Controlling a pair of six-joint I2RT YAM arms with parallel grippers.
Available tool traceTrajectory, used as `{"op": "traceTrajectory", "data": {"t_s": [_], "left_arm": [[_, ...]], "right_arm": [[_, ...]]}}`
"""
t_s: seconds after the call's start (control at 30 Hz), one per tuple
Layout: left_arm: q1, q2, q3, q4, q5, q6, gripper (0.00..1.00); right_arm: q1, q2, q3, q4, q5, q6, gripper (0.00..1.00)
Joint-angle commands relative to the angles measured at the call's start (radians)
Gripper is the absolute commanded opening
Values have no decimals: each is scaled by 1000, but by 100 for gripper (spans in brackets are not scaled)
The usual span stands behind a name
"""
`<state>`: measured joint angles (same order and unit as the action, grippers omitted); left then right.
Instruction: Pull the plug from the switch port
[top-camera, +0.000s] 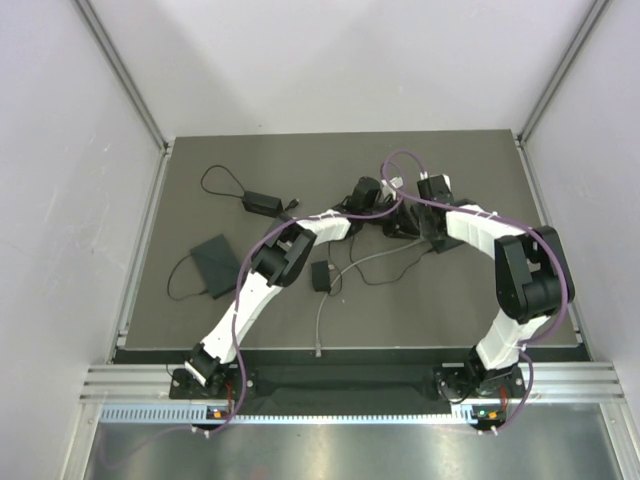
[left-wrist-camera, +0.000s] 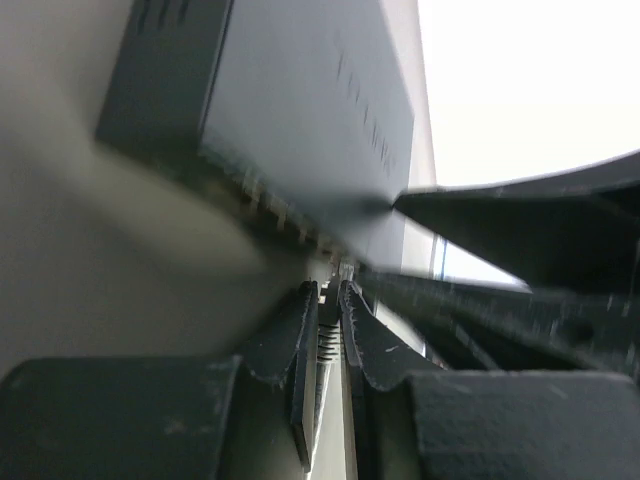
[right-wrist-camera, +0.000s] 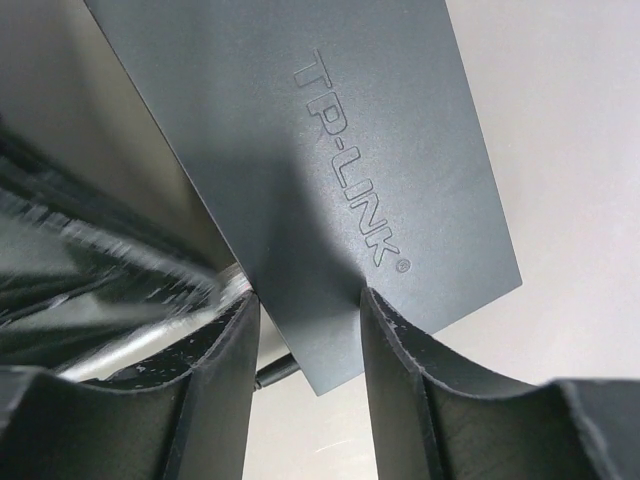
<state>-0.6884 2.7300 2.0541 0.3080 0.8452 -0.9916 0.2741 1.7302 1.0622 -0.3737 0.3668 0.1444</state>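
1. Starting nearest the left wrist camera, the left gripper (left-wrist-camera: 328, 300) stands narrow. Its two fingers (left-wrist-camera: 285, 350) are pinched on a thin ridged piece, judged to be the plug (left-wrist-camera: 327, 338).
2. That plug sits right at the fingertips, against the port edge of the switch (left-wrist-camera: 300, 90). The switch lies straight ahead of this pincer, and its dark body rises beyond.
3. The plug's long axis appears to run in line with the fingers and into the switch. By that judgement, a pull would go straight back along them.
4. On the opposite side, the right gripper (right-wrist-camera: 305, 310) is about half-wide, astride a corner of the switch's lettered body. Both fingers look to meet its sides, but a firm clamp cannot be confirmed.
5. Seen from overhead, both wrists meet to the right of the middle of the table (top-camera: 480, 160). The left arm is the nearer to the plug, and the right looks placed to brace the switch.
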Motion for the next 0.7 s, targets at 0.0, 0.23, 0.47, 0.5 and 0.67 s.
{"op": "traceTrajectory", "data": {"t_s": [0.0,0.23,0.47,0.5,0.67], "left_arm": [[18,-13,-97,-162,94,91,0],[29,-64,-192,-58,114,64,0],[39,-168,-242,-73,6,110,0],[41,-188,-256,-78,-14,134,0],[41,-360,-337,-205,-145,246,0]], "right_arm": [[-19,72,-18,12,67,46,42],[-53,42,-56,53,-5,29,42],[-64,-38,-108,113,-133,21,43],[-64,-50,-117,120,-144,23,43],[-69,-70,-134,134,-169,26,43]]}}
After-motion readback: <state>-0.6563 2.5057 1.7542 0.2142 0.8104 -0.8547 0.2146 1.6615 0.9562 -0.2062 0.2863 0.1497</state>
